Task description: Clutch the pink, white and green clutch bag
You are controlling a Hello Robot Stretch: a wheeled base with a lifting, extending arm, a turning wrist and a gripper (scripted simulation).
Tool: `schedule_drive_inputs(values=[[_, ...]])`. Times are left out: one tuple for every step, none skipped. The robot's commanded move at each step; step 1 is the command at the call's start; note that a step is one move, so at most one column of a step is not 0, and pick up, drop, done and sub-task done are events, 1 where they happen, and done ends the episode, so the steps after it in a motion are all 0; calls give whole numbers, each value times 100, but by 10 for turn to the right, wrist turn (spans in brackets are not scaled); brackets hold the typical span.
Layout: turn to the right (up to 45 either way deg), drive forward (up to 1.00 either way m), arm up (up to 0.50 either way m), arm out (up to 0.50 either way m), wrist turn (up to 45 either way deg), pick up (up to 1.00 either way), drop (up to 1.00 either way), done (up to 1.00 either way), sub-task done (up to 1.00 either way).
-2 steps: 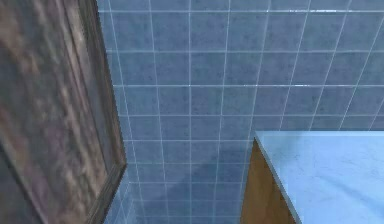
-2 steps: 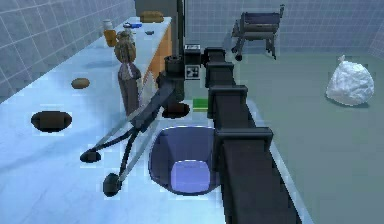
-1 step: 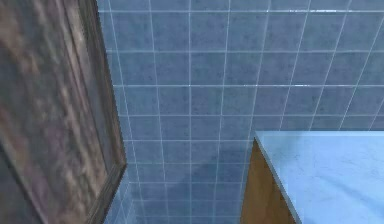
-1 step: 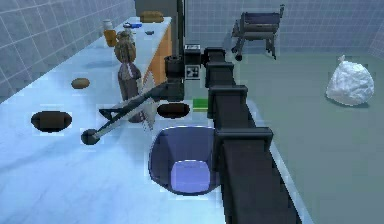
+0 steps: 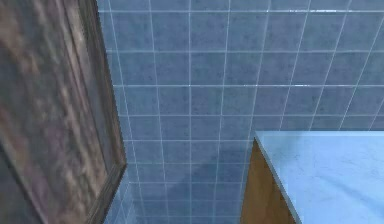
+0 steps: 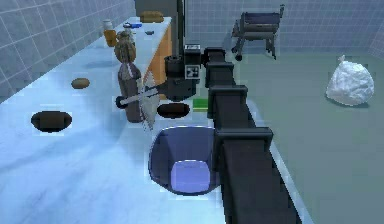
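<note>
— What sits on the counter, starting left of the sink?

— Well left of the sink (image 6: 185,165), a dark oval lump on the pale blue countertop (image 6: 90,175), and farther out than that, a small brown lump (image 6: 80,83). Closer to the sink, up from its left rim, a brown bottle (image 6: 128,85) stands upright.

— And the gripper?

— The gripper (image 6: 135,97) hangs past the sink's far rim, its thin fingers (image 6: 148,94) crossing in front of that bottle. With the bottle right there, I cannot tell whether it holds anything.

— The clutch bag?

— I can't pick out a pink, white and green bag for certain. A small green patch (image 6: 200,102) lies just past the sink's far rim, beside a dark oval lump, against the arm (image 6: 245,150) and right of the fingers.

— Farther right?

— Well right of the sink, a white sack (image 6: 350,80) lies on the floor. Far behind it is a dark wheeled barbecue grill.
</note>
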Motion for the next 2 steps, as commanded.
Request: schedule_drive_inputs(values=[[0,0,0,0,30,0,0,0,0],[0,0,-12,0,0,0,0,0,0]])
